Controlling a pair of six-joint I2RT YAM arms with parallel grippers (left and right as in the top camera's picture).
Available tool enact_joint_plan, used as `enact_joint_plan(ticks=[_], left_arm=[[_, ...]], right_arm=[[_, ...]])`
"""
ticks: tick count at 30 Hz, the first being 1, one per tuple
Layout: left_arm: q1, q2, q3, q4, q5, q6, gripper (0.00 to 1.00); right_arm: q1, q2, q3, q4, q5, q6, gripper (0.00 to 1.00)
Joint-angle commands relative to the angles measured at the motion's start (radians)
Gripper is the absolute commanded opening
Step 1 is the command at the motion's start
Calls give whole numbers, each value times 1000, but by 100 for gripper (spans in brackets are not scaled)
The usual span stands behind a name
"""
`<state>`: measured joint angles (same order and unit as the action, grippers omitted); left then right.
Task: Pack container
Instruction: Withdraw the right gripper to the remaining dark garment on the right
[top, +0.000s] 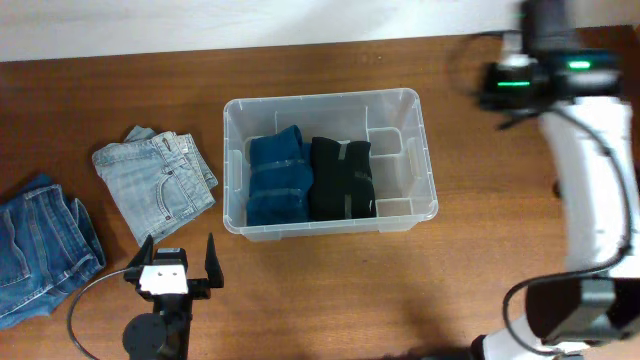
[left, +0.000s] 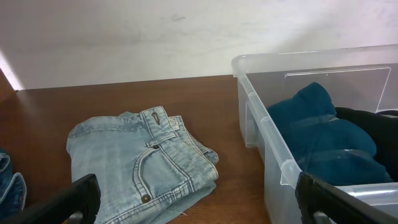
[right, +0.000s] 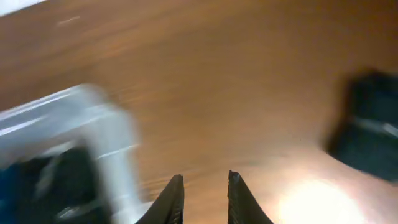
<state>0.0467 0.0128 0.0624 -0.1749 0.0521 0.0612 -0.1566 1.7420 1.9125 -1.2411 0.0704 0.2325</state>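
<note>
The big clear rectangular plastic tub (top: 325, 99) sat mid-table, with a folded teal-blue garment and a folded black garment (top: 341, 180) side by side inside. The left gripper (top: 178, 252) was wide open and empty near the folded light blue jeans (top: 158, 183). The right gripper (right: 204, 186) was blurry, with a narrow gap and nothing in it.

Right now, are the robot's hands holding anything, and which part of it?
Nothing is held. The left gripper is wide open and empty; the right gripper shows only table between its fingers.
</note>
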Motion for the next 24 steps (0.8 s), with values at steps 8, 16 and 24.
enact_joint_plan(ticks=[8, 16, 24], left_arm=[[5, -7, -10, 2, -4, 16, 100], [5, -7, -10, 2, -4, 16, 100], [4, -7, -10, 2, -4, 16, 100]], right_arm=[[-601, 100, 1, -58, -60, 38, 45], [-767, 245, -5, -47, -301, -24, 74], [-758, 406, -5, 27, -307, -95, 78]])
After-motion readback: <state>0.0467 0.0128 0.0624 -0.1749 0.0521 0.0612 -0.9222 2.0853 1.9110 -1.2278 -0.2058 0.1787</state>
